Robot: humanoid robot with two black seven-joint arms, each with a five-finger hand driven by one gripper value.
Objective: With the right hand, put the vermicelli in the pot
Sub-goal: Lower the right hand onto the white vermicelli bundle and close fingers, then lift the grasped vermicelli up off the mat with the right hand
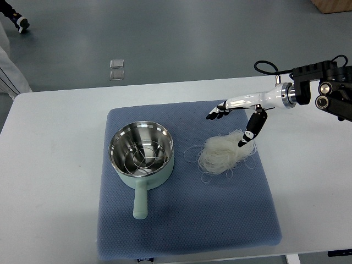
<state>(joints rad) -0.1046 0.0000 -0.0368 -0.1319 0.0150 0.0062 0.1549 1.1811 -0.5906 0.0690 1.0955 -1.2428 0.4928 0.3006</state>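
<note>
right hand (pixel 237 122) – fingers spread, holding nothing, thumb tip hanging right at the noodles | vermicelli (pixel 223 154) – loose nest just below the hand, on the blue mat (pixel 242 220) | pot (pixel 141 151) – off to its left, apart | tip: scoop deep under the middle, stray loops slip
</note>
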